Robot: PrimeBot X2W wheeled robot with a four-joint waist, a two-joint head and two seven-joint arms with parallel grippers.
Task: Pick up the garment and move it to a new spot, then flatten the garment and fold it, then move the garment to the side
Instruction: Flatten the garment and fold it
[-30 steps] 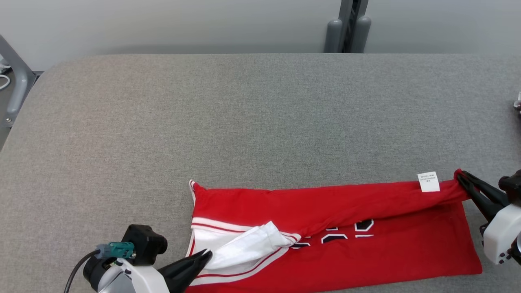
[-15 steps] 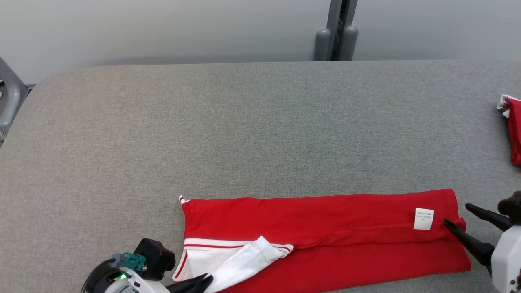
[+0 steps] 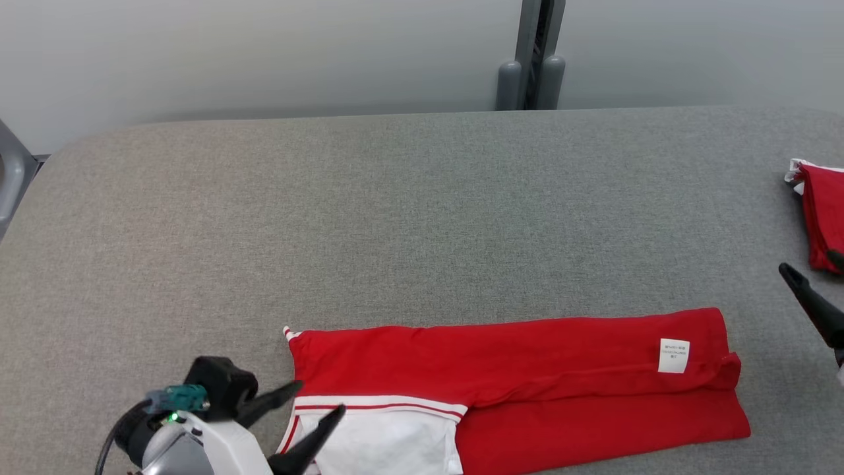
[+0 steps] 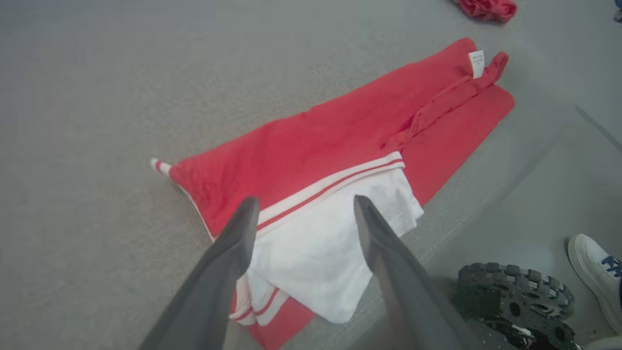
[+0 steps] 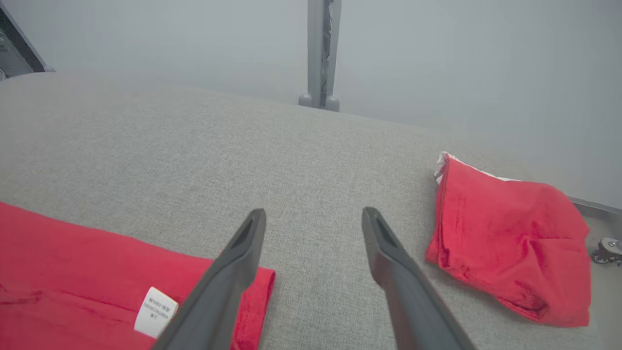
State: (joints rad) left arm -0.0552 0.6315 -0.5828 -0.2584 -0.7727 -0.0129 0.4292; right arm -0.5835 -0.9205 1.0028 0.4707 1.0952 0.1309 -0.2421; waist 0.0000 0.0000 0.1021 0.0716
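Observation:
The red garment (image 3: 514,359) lies folded lengthwise along the near edge of the grey table (image 3: 395,218), its white sleeve (image 3: 389,442) flat at the left end and a white label (image 3: 673,355) near the right end. My left gripper (image 3: 318,399) hovers open over the sleeve corner with nothing in it; in the left wrist view its fingers straddle the white sleeve (image 4: 330,243) of the garment (image 4: 340,141). My right gripper (image 3: 811,262) stands open and empty, off the garment's right end. Its wrist view shows the gripper (image 5: 313,213) above bare table, the garment's corner (image 5: 73,253) at lower left.
A second red garment (image 3: 821,224), folded, lies at the table's right edge (image 5: 510,233). A grey post (image 3: 531,72) stands behind the table. Past the near edge, the left wrist view shows the robot's wheel (image 4: 515,291) and a person's shoe (image 4: 593,262).
Both grippers have opened and let go of the garment, which now lies flat in its fold. The right gripper has drawn away to the right. The head camera has shifted.

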